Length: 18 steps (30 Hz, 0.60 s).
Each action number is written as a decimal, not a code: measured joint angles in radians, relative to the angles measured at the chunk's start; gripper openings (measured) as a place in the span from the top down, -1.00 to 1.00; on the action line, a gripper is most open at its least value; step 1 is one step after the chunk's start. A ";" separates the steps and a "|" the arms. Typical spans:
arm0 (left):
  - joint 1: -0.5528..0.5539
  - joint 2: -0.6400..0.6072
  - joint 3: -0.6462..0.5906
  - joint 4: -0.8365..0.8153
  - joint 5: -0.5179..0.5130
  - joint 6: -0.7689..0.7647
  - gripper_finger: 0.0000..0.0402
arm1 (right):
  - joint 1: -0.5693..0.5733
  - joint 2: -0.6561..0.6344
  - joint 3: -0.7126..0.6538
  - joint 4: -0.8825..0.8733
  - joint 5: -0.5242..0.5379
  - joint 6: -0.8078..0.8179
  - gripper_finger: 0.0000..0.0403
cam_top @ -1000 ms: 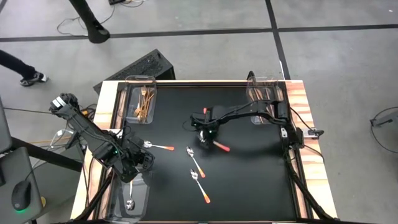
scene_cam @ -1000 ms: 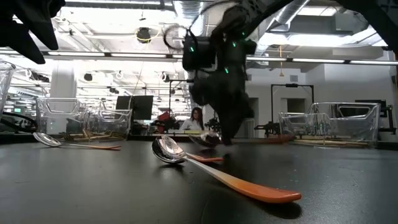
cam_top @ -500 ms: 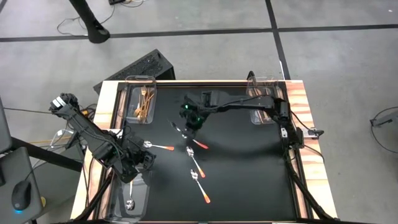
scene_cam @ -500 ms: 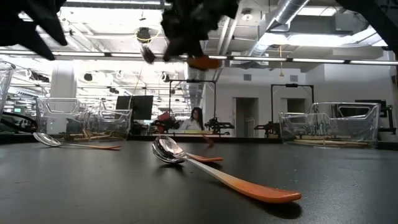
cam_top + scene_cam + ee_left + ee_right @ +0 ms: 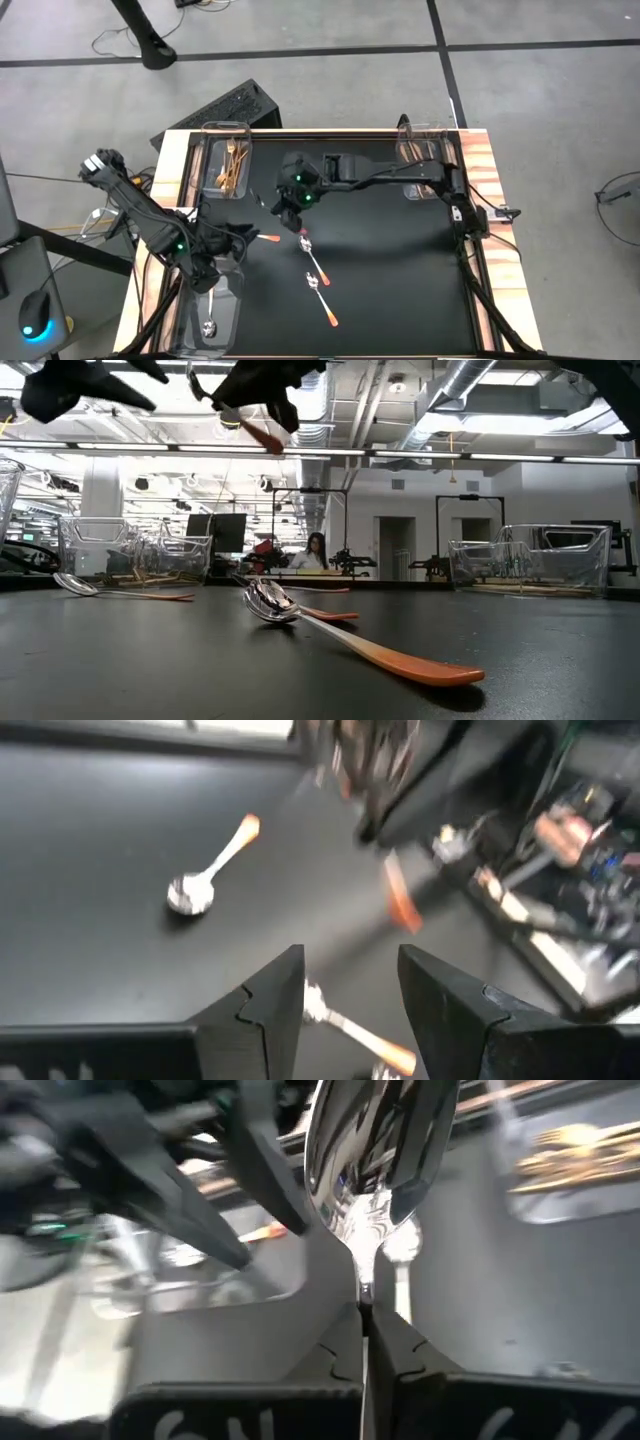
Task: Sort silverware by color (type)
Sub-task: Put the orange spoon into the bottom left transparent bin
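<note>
The right gripper (image 5: 291, 197), its two dark fingers pinched tight on the neck of a shiny silver spoon with an orange-red handle (image 5: 371, 1150), hangs above the black tabletop (image 5: 400, 270), off the surface, just beside the left gripper (image 5: 222, 256). In the right wrist view the bowl stands out past the fingertips, and the grip looks narrow and close to the bowl, so the long handle could, by my judgement, swing or twist free if the arm moves sharply. The bigger risk is a knock between the arms: the left gripper is swinging up with its jaws apart and nothing between them, right beside the clear rectangular plastic bin (image 5: 214, 316) at the near left corner, where one spoon already lies. If that bin is the target, the right arm must reach past its partner. The right arm is stretched long across the table from its base at the far right edge. Three more orange-handled spoons (image 5: 313, 260) lie loose on the tabletop; gold forks (image 5: 233, 165) sit in the far-left bin.
</note>
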 joint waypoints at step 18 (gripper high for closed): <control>0.119 -0.052 0.000 0.200 -0.194 0.359 -0.01 | 0.098 0.000 0.000 0.001 0.506 -0.077 0.94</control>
